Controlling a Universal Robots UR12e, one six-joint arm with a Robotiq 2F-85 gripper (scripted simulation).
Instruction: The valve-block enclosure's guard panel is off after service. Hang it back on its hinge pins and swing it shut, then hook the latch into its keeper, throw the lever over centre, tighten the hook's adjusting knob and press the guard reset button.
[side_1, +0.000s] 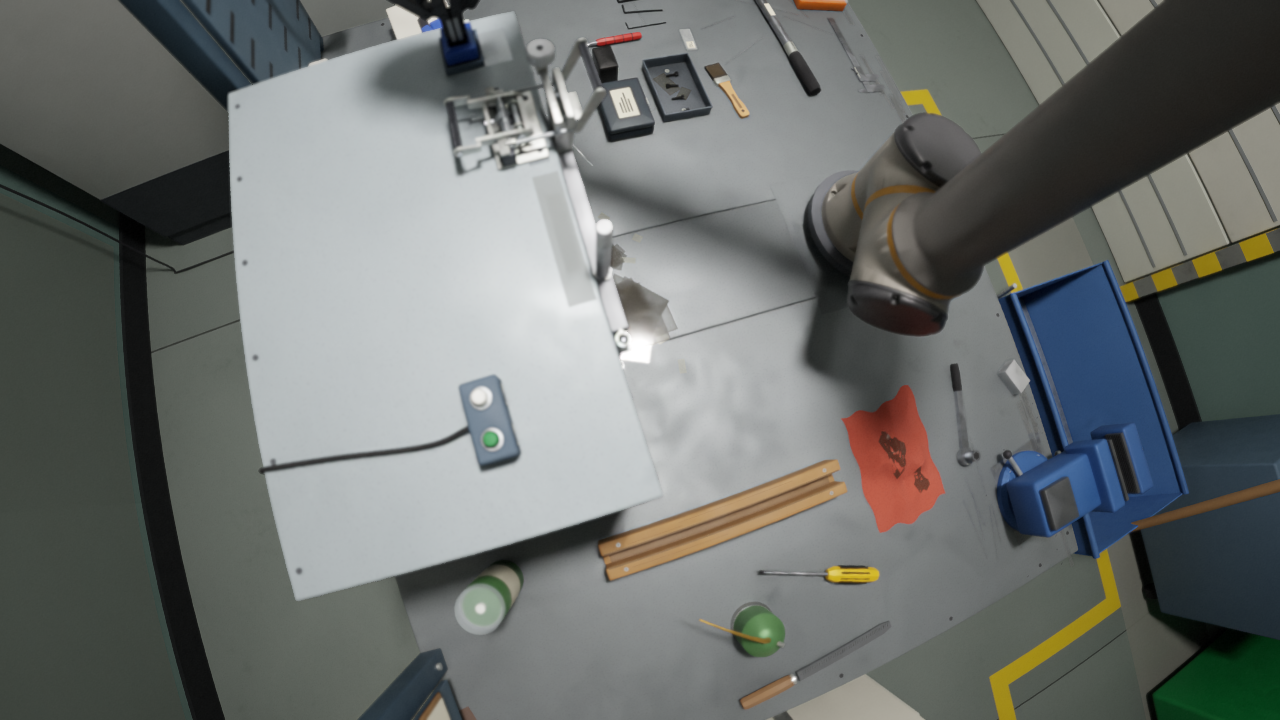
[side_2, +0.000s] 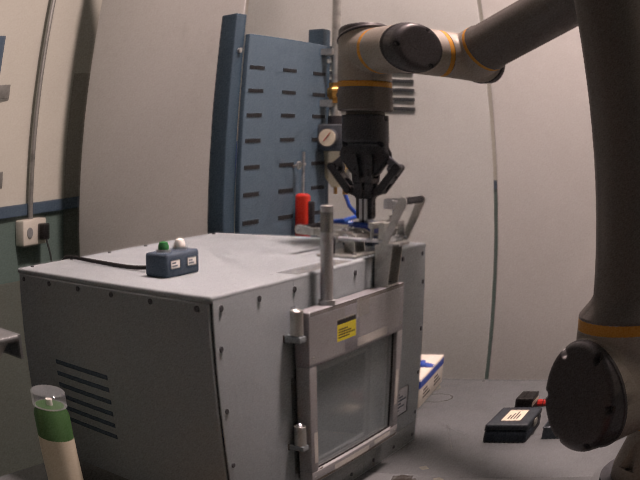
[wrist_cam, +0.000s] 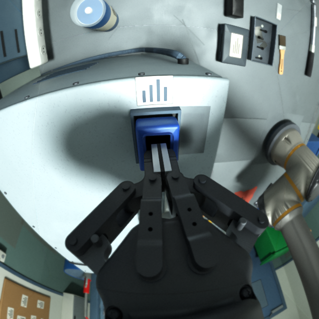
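On the far end of the grey enclosure's top (side_1: 403, 313) sits a blue square reset button (wrist_cam: 157, 131) in a dark bezel, below a white bar-chart label. My gripper (wrist_cam: 160, 154) is closed and empty, pointing straight down with its fingertips in the button's recessed centre. Beside it the metal latch (side_1: 501, 125) lies across the top edge with its lever (side_2: 400, 217) standing up and a round knob (side_1: 541, 49) at its end. The guard panel (side_2: 354, 372) with its window hangs closed on the hinge pins (side_2: 295, 320) on the enclosure's front.
Behind the enclosure stands a blue slotted panel (side_2: 274, 129) with a gauge. A small two-button box (side_1: 490, 421) with a cable sits on the top. On the workbench lie cases (side_1: 627, 107), a brush, wooden slats (side_1: 721, 519), a red rag, a screwdriver and a blue vice (side_1: 1074, 484).
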